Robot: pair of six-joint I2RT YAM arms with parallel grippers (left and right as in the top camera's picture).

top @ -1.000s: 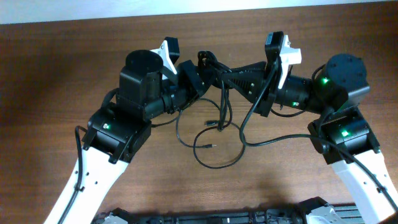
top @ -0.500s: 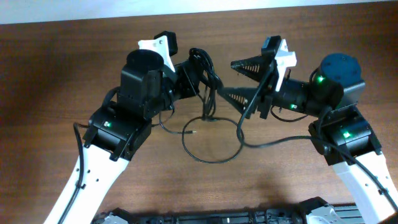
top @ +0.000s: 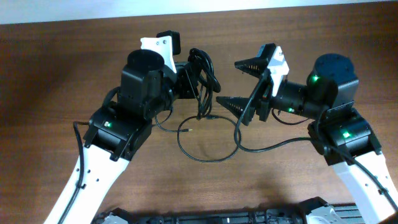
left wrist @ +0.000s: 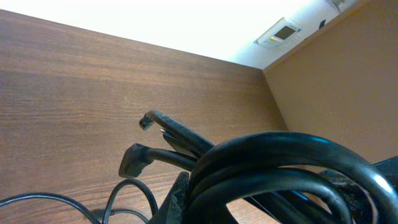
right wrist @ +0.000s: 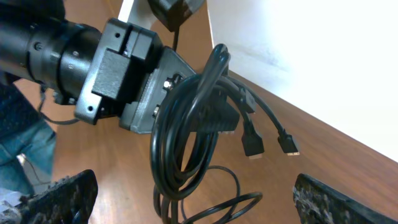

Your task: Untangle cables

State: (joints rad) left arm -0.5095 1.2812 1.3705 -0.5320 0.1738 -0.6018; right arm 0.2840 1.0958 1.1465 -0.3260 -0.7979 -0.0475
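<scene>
Left gripper point(top: 191, 78) is clamped shut on the looped cables point(top: 205, 65) at the table's point(top: 62, 74) twelve o'clock, with slack trailing toward six; right gripper point(top: 239, 84), at the bundle's three o'clock, gapes wide and empty, and should take the bundle of loops.

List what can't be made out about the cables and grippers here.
- Left wrist view: the cable bundle fills the foreground and hides where the left gripper pinches it.
- Overhead: how many cords the bundle holds, because its loops overlap and are too thin.
- Right wrist view: the loose loop runs off the bottom edge.
- Overhead: the plug tip is too small to identify.
</scene>
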